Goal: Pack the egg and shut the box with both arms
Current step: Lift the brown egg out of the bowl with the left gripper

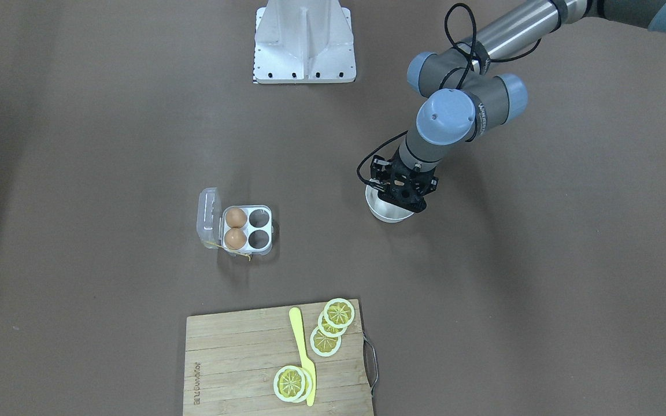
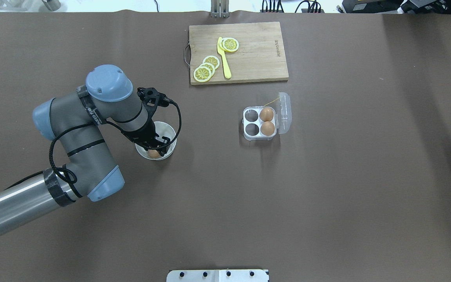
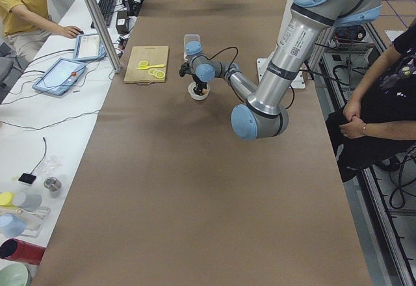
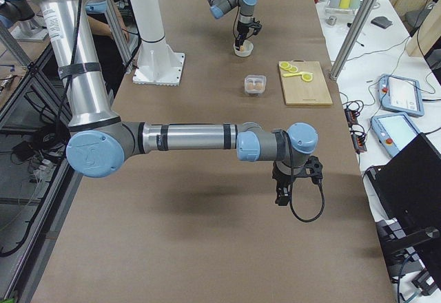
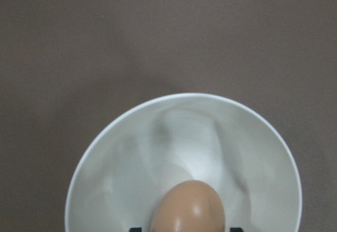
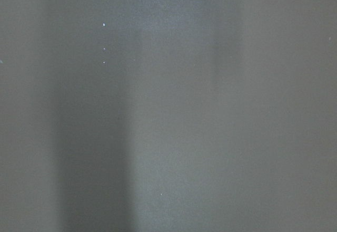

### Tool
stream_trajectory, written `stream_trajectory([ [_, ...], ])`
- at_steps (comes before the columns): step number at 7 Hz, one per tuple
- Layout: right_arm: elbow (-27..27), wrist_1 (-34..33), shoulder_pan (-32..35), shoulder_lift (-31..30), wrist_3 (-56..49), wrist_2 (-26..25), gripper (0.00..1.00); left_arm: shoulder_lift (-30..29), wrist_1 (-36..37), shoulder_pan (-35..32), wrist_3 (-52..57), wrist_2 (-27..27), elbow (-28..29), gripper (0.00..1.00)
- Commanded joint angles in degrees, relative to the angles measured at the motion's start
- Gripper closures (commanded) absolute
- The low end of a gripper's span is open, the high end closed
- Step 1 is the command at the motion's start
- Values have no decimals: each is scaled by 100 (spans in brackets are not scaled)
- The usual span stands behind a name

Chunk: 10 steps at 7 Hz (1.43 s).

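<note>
The box [image 1: 246,230] is a clear four-cell carton with its lid [image 2: 284,113] open; two orange-brown eggs [image 2: 267,121] fill the cells by the hinge and two cells are empty. A third egg [image 5: 189,208] lies in the white bowl [image 2: 169,132]. My left gripper [image 2: 156,145] points down into the bowl, its fingertips [image 5: 135,229] on either side of the egg with a small gap, so it is open. My right gripper [image 4: 282,194] shows only in the exterior right view, low over bare table far from the box; I cannot tell whether it is open or shut.
A wooden cutting board [image 2: 257,51] with lemon slices [image 2: 206,69] and a yellow knife [image 2: 224,58] lies beyond the box. The white pedestal [image 1: 304,46] stands at the robot's edge. Operators sit at the side tables.
</note>
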Motion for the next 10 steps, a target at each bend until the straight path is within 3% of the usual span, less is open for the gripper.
stream_trajectory([
  [1,0,0,-20,0,0,-1,0,-9,0,0,15,0,1,51],
  [3,-18,9,-29,0,0,-1,0,-18,-52,-17,15,0,-8,58],
  [7,-9,9,-29,9,-9,8,0,-27,-947,-430,-90,0,-61,58],
  [9,0,9,-29,9,-26,8,0,-149,-1936,-448,-930,437,113,58],
  [10,0,9,-29,9,-26,16,0,-428,-2595,-430,-1491,579,498,58],
])
